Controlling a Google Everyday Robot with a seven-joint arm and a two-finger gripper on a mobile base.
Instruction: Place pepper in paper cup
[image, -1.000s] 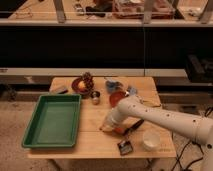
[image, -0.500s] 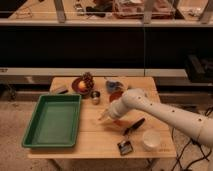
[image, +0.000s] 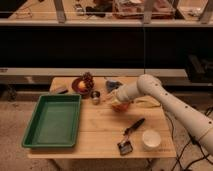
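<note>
Pepper (image: 120, 106) in gripper (image: 111, 97), now higher beside metal cup (image: 95, 96), held and lifted

Wooden table (image: 100, 134) carries green tray (image: 52, 122), brush (image: 131, 131), paper cup (image: 151, 139) (white) — claw (image: 112, 98) above its middle.

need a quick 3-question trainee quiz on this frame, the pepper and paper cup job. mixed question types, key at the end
1. True or false: the pepper already lies in the paper cup.
2. The gripper hangs over the middle of the table. Which is nearest to it? A the green tray; B the small metal cup; C the paper cup.
3. Fill in: on the table between the pepper and the paper cup lies a black ___.

Key
1. False. The pepper is above mid-table, held in the gripper and apart from the cup.
2. B
3. brush
</note>
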